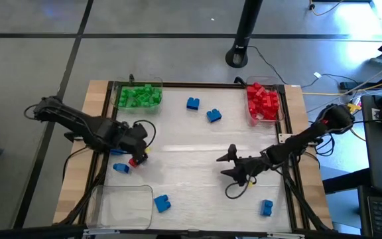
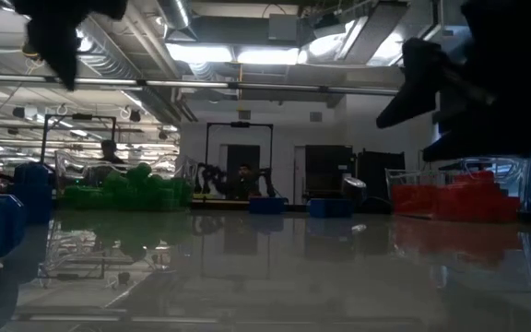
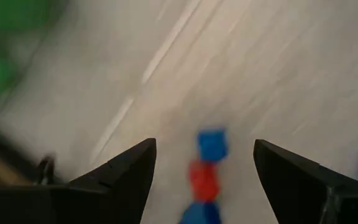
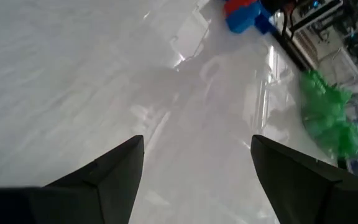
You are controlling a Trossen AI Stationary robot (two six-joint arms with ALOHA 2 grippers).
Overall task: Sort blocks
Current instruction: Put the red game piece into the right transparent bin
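My left gripper (image 1: 140, 151) hangs open over the table's left side, pointing steeply down. In the left wrist view a red block (image 3: 202, 180) and a blue block (image 3: 212, 144) lie on the table below, between its fingers and untouched. My right gripper (image 1: 229, 164) stands open over the bare middle of the table, right of centre, with nothing between its fingers (image 4: 114, 168). Loose blue blocks (image 1: 121, 168) lie at the far middle (image 1: 192, 103), (image 1: 213, 115), near the left gripper and at the near edge (image 1: 162, 203), (image 1: 266, 208).
A clear tray of green blocks (image 1: 138, 96) stands at the far left corner and a clear tray of red blocks (image 1: 262, 103) at the far right. An empty clear tray (image 1: 121, 202) sits at the near left corner. Cables trail beside both arms.
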